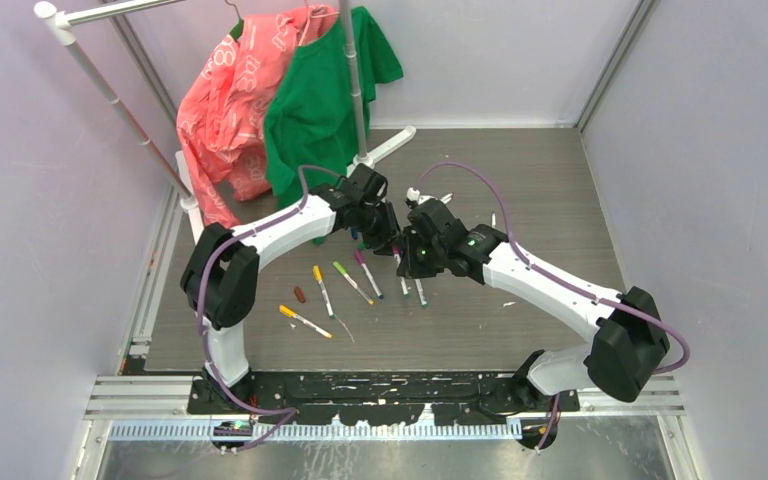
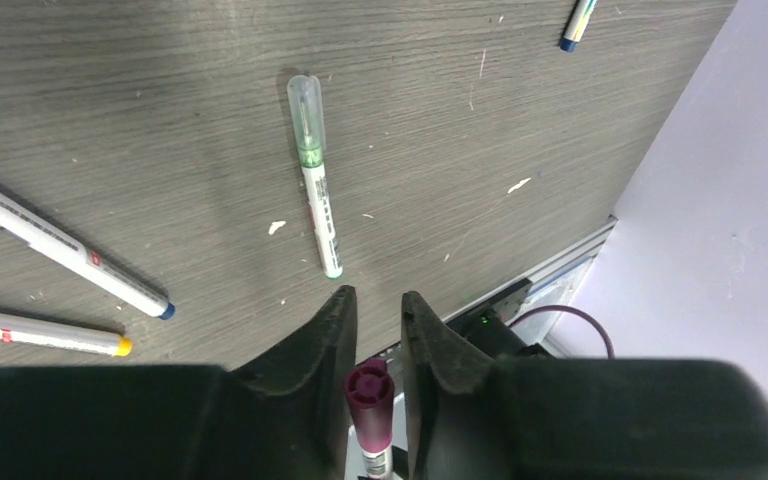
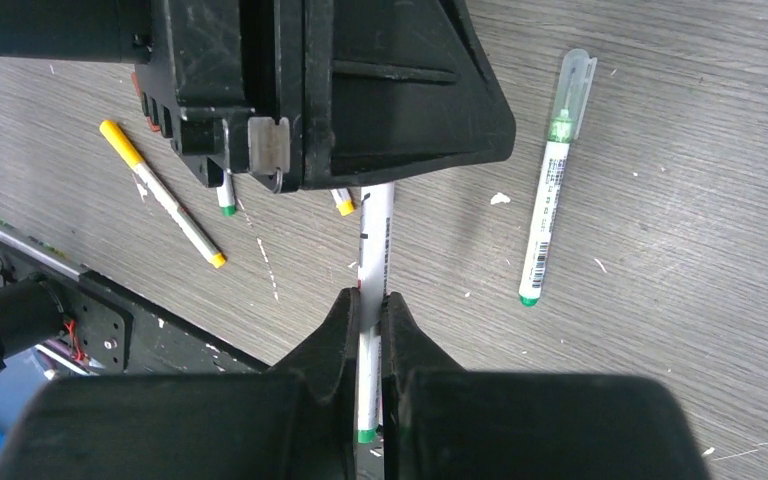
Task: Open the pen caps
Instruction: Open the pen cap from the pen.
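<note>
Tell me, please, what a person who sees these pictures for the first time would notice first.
Over the middle of the table, the right gripper is shut on the white barrel of a pen, while the left gripper flanks its magenta cap. Behind them a pink shirt and a green shirt hang from a rack; loose pens lie scattered in front.

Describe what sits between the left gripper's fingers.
A magenta pen cap on a white barrel sits between the fingers of the left gripper. The barrel's lower part is in view down to its green end, and whether the fingers press the cap cannot be told.
</note>
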### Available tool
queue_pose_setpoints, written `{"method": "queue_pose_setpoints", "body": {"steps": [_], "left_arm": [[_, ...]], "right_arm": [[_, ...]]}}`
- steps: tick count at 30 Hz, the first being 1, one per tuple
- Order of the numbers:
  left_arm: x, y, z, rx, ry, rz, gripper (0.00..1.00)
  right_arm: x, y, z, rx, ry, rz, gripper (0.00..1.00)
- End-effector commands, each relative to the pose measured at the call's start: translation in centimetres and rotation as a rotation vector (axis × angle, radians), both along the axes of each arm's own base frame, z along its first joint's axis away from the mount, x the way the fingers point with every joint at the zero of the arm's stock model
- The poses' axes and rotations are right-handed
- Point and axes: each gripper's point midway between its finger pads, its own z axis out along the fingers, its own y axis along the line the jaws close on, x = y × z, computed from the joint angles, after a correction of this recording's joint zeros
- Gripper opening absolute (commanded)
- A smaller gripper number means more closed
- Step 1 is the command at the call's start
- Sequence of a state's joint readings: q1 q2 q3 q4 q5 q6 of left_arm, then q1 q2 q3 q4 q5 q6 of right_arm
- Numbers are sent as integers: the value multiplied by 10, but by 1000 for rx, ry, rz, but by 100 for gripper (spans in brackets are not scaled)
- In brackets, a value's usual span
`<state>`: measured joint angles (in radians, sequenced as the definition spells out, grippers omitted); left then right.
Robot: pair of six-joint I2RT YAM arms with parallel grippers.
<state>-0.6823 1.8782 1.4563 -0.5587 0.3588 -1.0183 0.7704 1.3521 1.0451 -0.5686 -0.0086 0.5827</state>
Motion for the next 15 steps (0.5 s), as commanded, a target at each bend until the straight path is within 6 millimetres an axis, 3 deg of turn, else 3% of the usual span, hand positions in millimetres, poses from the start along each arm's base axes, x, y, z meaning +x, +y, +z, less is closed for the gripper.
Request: {"method": "queue_pose_setpoints", "body": {"steps": [1,5,10,15], "left_arm": [[11,-15,24,-75,-70,5,17],[10,-14,25,-76,-80,3,0],[10,-15,31,-101,-103,-7,0],[9,-20,39,-143,-123,-24,0]], "right_arm": [[3,7,26,68,-52,14,1],[3,2,25,60,-57,6,1],[4,2,24,62,-52,7,2],[9,8,22,60,-35,22,26]]}}
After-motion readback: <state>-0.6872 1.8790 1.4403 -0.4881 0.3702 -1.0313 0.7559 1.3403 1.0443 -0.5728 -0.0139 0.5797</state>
